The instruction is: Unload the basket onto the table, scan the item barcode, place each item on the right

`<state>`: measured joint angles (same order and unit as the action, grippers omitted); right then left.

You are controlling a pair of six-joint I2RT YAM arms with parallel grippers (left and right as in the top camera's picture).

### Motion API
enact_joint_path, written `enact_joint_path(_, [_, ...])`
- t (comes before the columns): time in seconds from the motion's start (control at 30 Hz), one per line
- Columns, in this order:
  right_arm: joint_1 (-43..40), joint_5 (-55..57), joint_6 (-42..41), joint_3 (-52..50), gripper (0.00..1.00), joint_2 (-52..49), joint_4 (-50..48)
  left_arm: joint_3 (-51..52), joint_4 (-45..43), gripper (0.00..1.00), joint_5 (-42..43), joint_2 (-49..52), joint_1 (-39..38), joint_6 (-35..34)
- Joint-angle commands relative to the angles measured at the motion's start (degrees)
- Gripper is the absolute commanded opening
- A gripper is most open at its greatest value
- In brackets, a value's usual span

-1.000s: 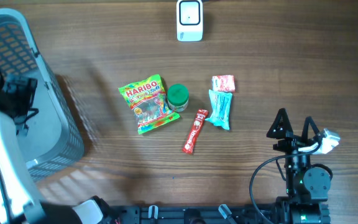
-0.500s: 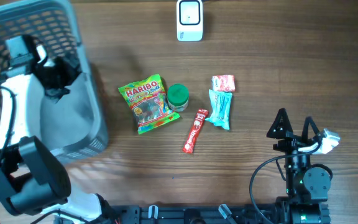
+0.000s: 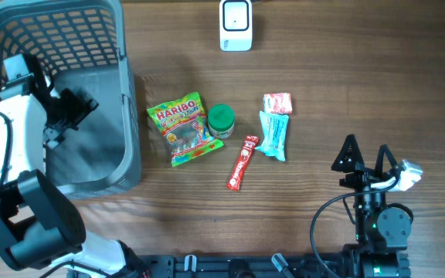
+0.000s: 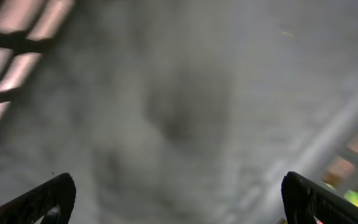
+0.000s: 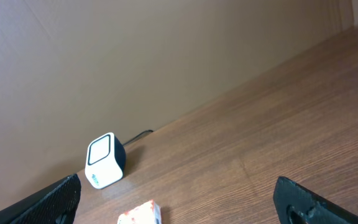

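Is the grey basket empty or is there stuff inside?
Empty, as far as shows: the grey mesh basket shows only bare floor, though the left arm hides part.

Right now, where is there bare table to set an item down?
Bare wood: between scanner and Haribo bag; from blue packet to right claw; front strip beside basket. Crowded: centre, where bag, green jar and red stick huddle.
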<state>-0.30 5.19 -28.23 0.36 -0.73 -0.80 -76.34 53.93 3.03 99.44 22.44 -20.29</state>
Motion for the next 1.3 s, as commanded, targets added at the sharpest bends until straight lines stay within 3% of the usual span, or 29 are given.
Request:
enact_joint_path(0.0, [0.24,0.37,0.85,-0.07,1.00,0.48,-0.13,0.26,1.70,1.00,-9.68,0.00,1.90,-6.14])
enact_joint_path(0.2, [0.24,0.37,0.83,-0.07,1.00,0.48,-0.13,0.26,1.99,1.00,-22.53,0.00,4.15,-7.67])
enact_joint_path(0.43, [0.24,0.37,0.85,-0.07,1.00,0.48,-0.13,0.26,0.85,1.00,-29.11,0.00,9.05,-7.63])
enact_joint_path(0.7, [0.24,0.37,0.83,-0.07,1.00,0.48,-0.13,-2.36,-0.55,1.00,-29.86,-0.42,11.74,-6.95])
enact_joint_path(1.0, [0.22,0.37,0.87,-0.07,1.00,0.48,-0.13,-2.82,-11.41,1.00,-27.54,-0.44,11.82,11.74])
enact_joint_path(1.2, [0.22,0.37,0.85,-0.07,1.00,0.48,-0.13,-2.80,-12.61,1.00,-26.99,-0.42,12.24,12.39])
enact_joint_path(1.27, [0.22,0.35,0.85,-0.07,1.00,0.48,-0.13,-2.80,-12.59,1.00,-20.48,-0.42,12.52,12.39])
